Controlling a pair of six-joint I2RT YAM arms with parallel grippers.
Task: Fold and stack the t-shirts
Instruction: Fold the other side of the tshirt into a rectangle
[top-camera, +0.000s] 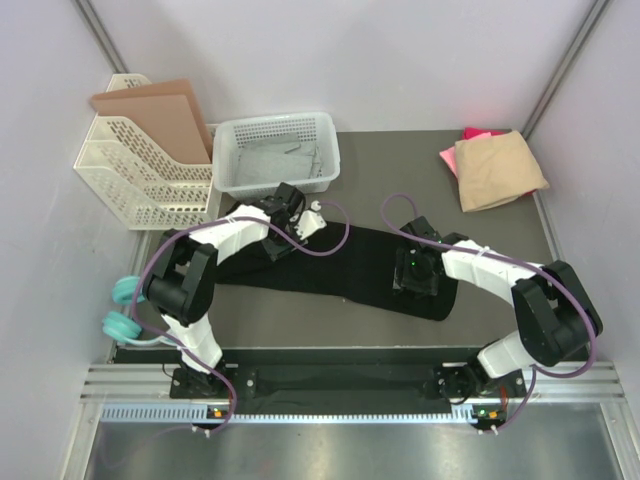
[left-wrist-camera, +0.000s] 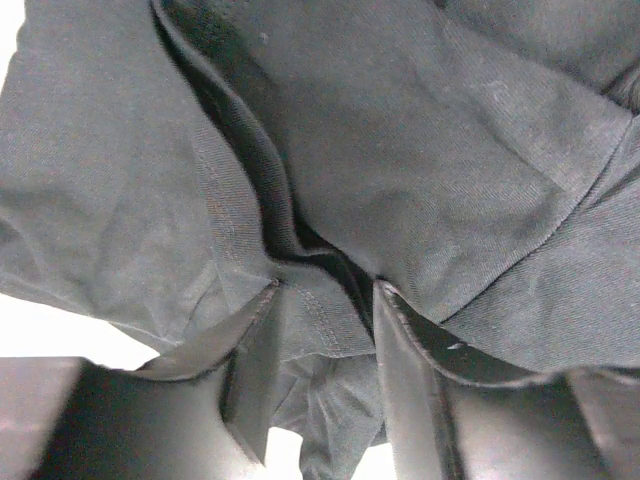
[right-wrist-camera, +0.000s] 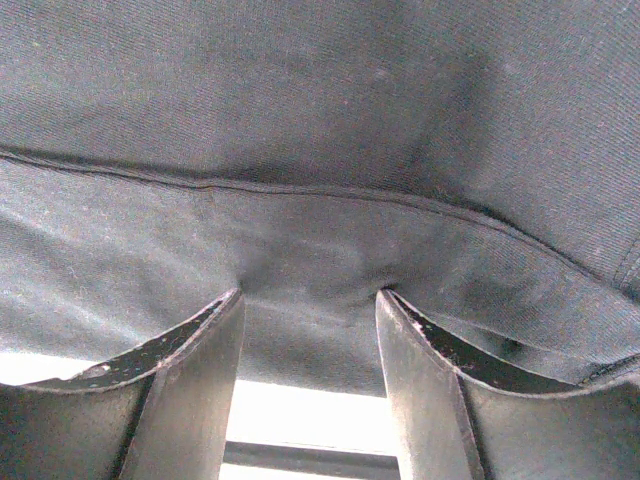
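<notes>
The black t-shirt (top-camera: 345, 265) lies in a long band across the middle of the table. My left gripper (top-camera: 297, 218) is at its far left end. In the left wrist view the left gripper (left-wrist-camera: 327, 285) is open, with a loose fold and stitched hem of the black t-shirt (left-wrist-camera: 450, 150) between its fingers. My right gripper (top-camera: 415, 272) is over the shirt's right part. In the right wrist view the right gripper (right-wrist-camera: 310, 292) is open, both fingertips pressing down on the black t-shirt (right-wrist-camera: 300, 100). A folded tan t-shirt (top-camera: 500, 170) lies at the back right on a pink t-shirt (top-camera: 478, 134).
A white mesh basket (top-camera: 278, 150) stands at the back just behind the left gripper. A white file rack (top-camera: 135, 175) holding brown cardboard sheets (top-camera: 160, 115) is at the back left. Teal headphones (top-camera: 122, 322) hang off the table's left side.
</notes>
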